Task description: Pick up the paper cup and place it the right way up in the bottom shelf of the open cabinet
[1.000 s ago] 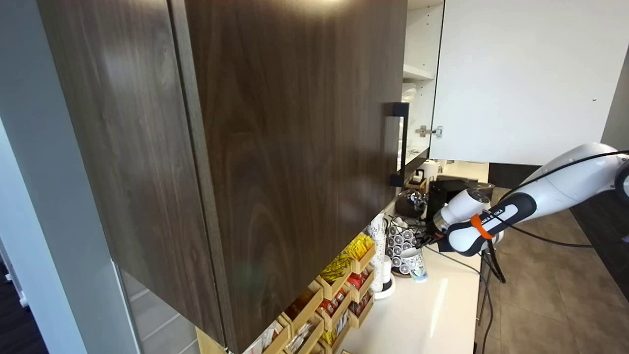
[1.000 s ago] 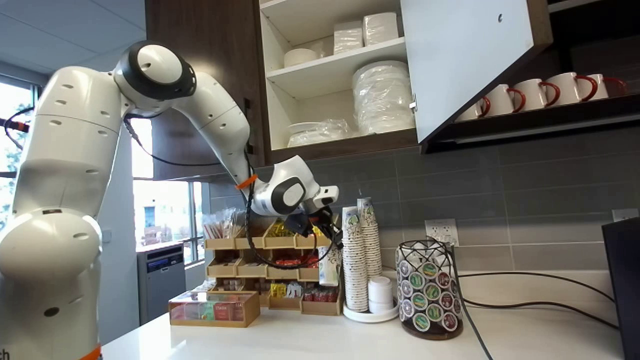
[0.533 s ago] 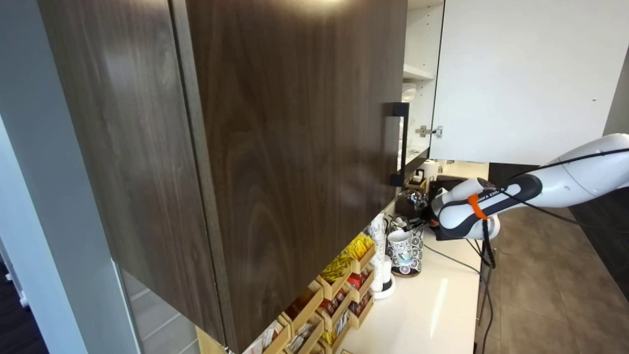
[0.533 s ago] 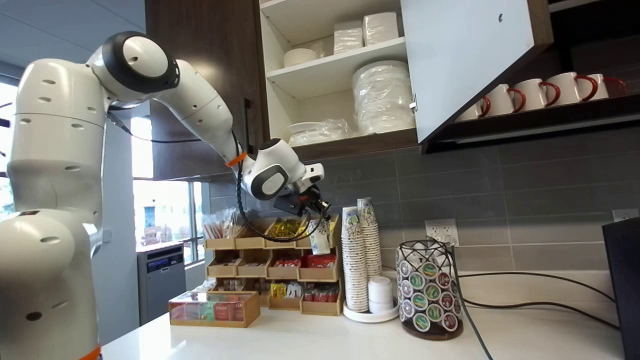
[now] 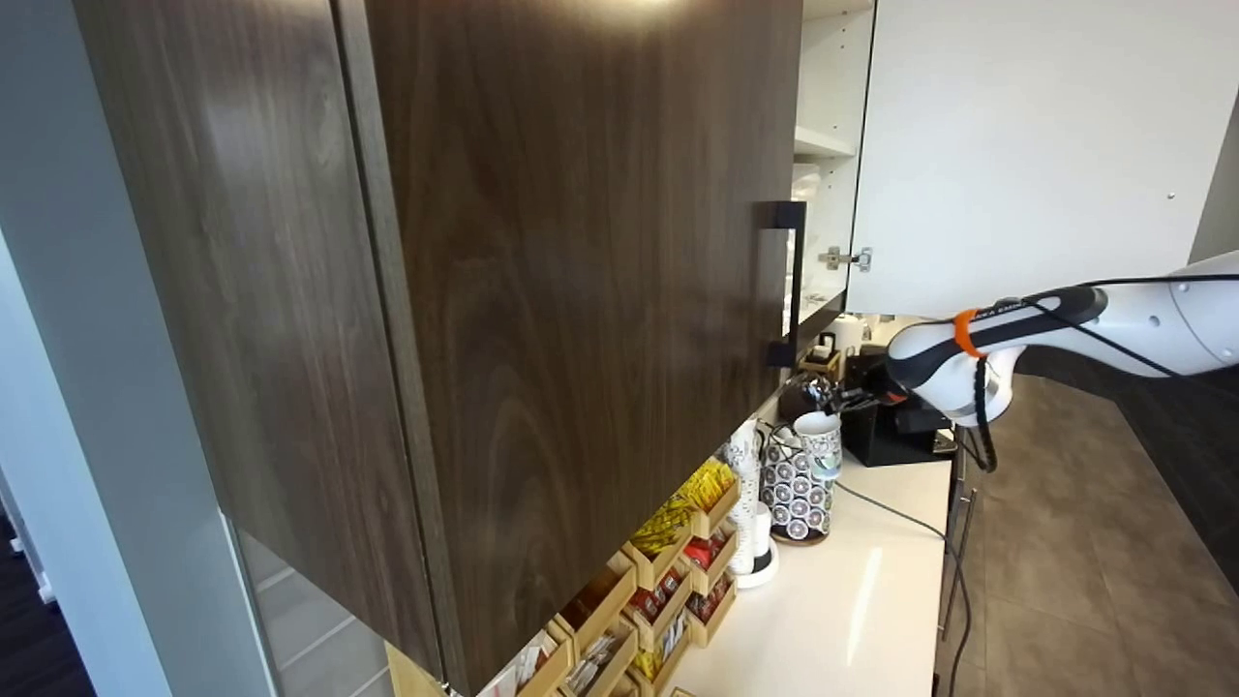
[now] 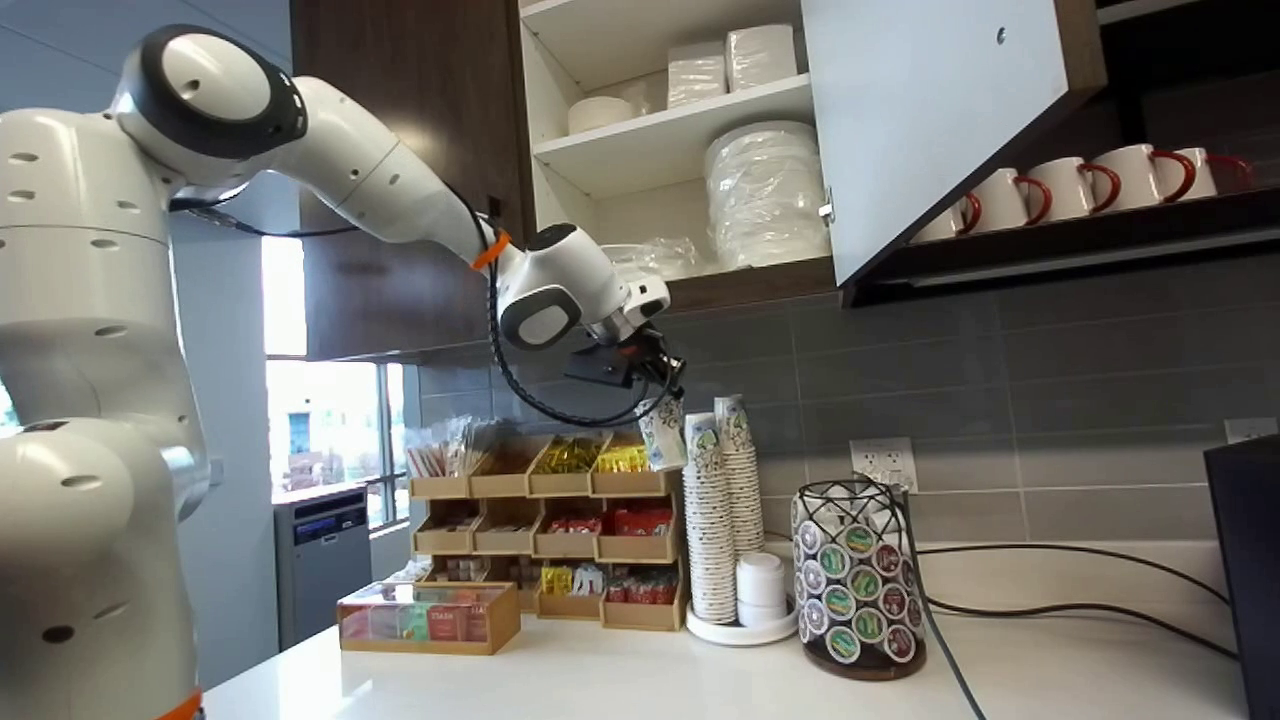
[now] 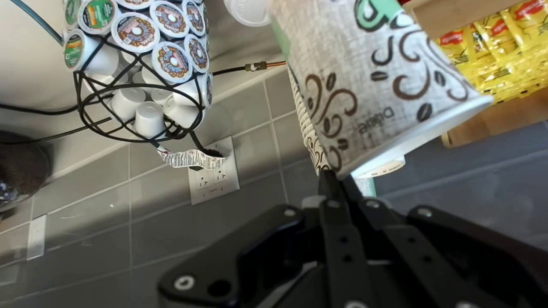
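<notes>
The paper cup is white with brown swirls and shows in both exterior views and the wrist view. My gripper is shut on the cup's rim; it also shows in both exterior views. The cup hangs in the air, mouth up and slightly tilted, beside the tops of the cup stacks. The open cabinet is above the gripper, its door swung out. Its bottom shelf holds wrapped white plates; from below, mainly its dark front edge shows.
Tall cup stacks and a coffee-pod carousel stand on the counter below. A condiment rack is beside them. The white inner door hangs open on the far side. Tall wrapped plates fill part of the bottom compartment.
The gripper has raised the cup from in front of the condiment rack to the height of the cup-stack tops. In the last half second it moved up. The arm's elbow shifted back.
</notes>
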